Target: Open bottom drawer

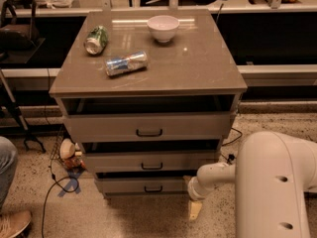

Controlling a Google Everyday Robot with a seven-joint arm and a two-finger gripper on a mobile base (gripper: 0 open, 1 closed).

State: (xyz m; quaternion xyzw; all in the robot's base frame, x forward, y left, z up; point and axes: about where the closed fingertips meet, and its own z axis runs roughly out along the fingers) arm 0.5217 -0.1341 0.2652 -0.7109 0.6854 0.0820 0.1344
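The cabinet point(148, 83) has three grey-tan drawers with small black bar handles. The bottom drawer point(124, 185) is the lowest and smallest front; its handle point(153, 188) sits at its middle. A dark gap shows above each drawer front, so all three stand slightly out. My gripper point(194, 209) hangs from the white arm point(213, 177) just right of the bottom drawer's right end, pointing down at the floor. It is a hand's width right of the handle and does not touch it.
On the cabinet top lie a white bowl point(163, 28), a green can point(96, 39) and a blue-silver can point(127, 63). A person's knee point(6, 167) and shoe point(12, 224) are at the left. Cables point(52, 182) and small objects point(69, 152) lie on the floor left of the cabinet.
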